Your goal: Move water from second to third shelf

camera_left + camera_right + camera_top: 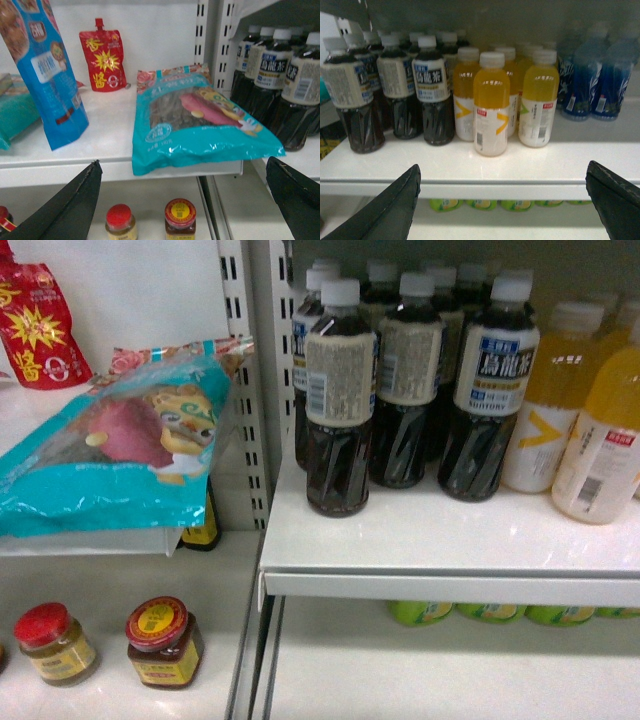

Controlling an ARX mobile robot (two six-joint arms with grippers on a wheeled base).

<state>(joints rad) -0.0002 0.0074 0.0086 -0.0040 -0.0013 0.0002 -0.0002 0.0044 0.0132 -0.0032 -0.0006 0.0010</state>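
Note:
The water is in view at the right of the right wrist frame. My left gripper (183, 162) is open in front of the shelf edge under a teal snack bag (195, 120); its dark fingers (75, 205) stand wide apart with nothing between them. My right gripper (503, 166) is also open and empty. It faces the front edge of a white shelf (520, 189) that carries dark tea bottles (432, 95), yellow drink bottles (491, 105) and blue-labelled bottles (592, 82). Neither gripper shows in the head view.
Dark tea bottles (338, 400) and yellow drink bottles (560, 400) fill the right-hand shelf (450, 585). The lower ends of green containers show on the shelf below. On the left are the teal bag (120, 440), a red pouch (35, 325) and, lower down, two jars (163, 642).

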